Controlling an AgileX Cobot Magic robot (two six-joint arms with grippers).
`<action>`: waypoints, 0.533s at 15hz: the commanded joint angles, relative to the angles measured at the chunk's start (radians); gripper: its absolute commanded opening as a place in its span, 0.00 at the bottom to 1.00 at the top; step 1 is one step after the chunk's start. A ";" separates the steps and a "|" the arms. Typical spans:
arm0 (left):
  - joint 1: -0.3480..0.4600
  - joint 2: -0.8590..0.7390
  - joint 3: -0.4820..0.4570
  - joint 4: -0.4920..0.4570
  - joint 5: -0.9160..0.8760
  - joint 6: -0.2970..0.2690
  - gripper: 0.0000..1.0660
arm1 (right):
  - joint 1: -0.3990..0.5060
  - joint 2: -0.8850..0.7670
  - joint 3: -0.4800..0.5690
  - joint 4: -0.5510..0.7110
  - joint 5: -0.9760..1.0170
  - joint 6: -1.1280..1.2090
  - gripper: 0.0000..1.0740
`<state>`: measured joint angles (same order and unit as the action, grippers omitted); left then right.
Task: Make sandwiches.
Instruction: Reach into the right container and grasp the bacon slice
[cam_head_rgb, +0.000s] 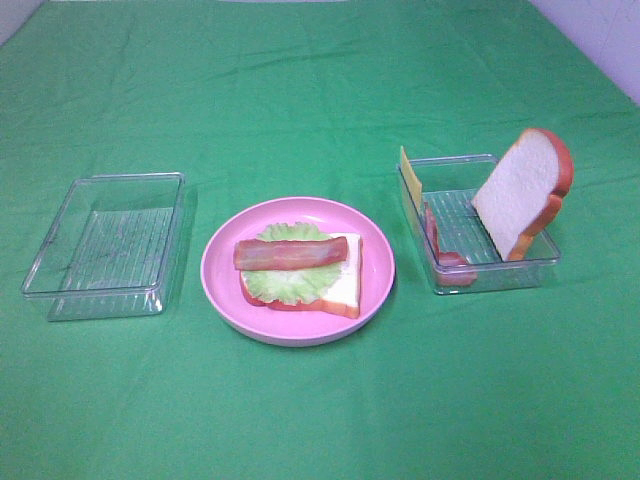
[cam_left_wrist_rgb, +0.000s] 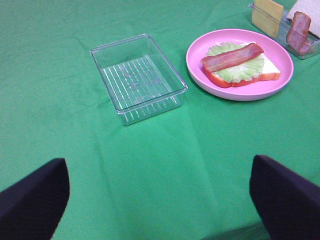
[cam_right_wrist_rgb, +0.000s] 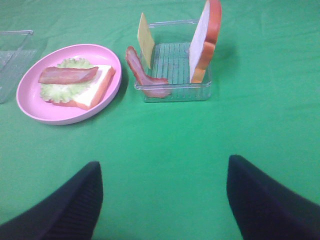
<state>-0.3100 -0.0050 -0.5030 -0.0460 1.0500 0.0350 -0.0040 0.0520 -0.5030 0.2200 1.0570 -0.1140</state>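
The green cloth (cam_head_rgb: 320, 90) covers the whole work area. My left gripper (cam_left_wrist_rgb: 159, 170) hangs over it with its jaws wide apart and nothing between them. My right gripper (cam_right_wrist_rgb: 164, 167) is likewise spread and empty, facing the plate and the stocked tray.

The empty tray (cam_head_rgb: 110, 240) sits on my left, well apart from anything I need. The stocked tray (cam_head_rgb: 500, 272) sits on my right, just beside the pink plate (cam_head_rgb: 378, 260), which lies between the two trays. The half-built sandwich (cam_head_rgb: 345, 280) is on that plate: a bottom slice, lettuce (cam_head_rgb: 290, 285) on it, and one bacon strip (cam_head_rgb: 290, 253) across the lettuce.

In the stocked tray, the top slice (cam_head_rgb: 520, 190) leans upright against the far-right side. The spare bacon (cam_right_wrist_rgb: 142, 75) droops over the wall nearest the plate, and the cheese (cam_right_wrist_rgb: 146, 37) stands on edge right behind it.

I judge the cheese is the next layer, and it is a job for my right arm. It is thin, so I should come down from above and pinch its upper edge across the flat faces. I should then lift straight up until it clears the wall. The tray looks light, so any sideways drag could shift it or topple the leaning slice. The spare bacon sits close by, and I must keep my fingers off it.
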 joint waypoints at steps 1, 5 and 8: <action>-0.001 -0.020 0.001 -0.007 -0.011 0.001 0.87 | -0.008 0.091 -0.005 0.025 -0.022 0.009 0.62; -0.001 -0.020 0.001 -0.007 -0.011 0.001 0.87 | -0.008 0.348 -0.077 0.039 -0.061 0.005 0.62; -0.001 -0.020 0.001 -0.007 -0.011 0.001 0.87 | -0.008 0.584 -0.201 0.053 -0.060 0.005 0.62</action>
<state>-0.3100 -0.0050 -0.5030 -0.0460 1.0500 0.0350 -0.0040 0.5630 -0.6610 0.2550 1.0040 -0.1140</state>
